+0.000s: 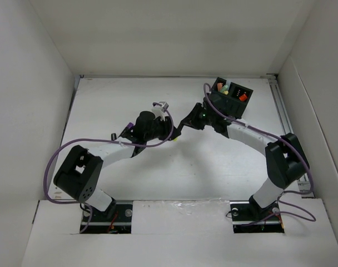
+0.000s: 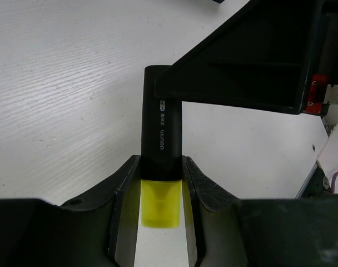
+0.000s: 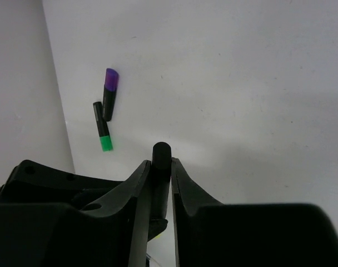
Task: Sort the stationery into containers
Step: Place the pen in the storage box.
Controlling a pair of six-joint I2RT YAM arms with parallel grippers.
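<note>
A black marker with a yellow end point(image 2: 162, 128) hangs above the table between both grippers. My left gripper point(image 2: 160, 167) is shut on it near the yellow end. My right gripper point(image 3: 160, 164) is shut on its black far end point(image 3: 161, 151). In the top view the two grippers meet mid-table, left point(image 1: 173, 137) and right point(image 1: 187, 123). The black organiser box point(image 1: 231, 93) stands at the back right behind the right gripper, with several pastel markers in it. A purple-ended marker point(image 3: 109, 93) and a green-ended marker point(image 3: 102, 127) lie together on the table.
White walls enclose the table on the left, back and right. A metal rail point(image 1: 286, 111) runs along the right edge. Purple cables loop beside both arms.
</note>
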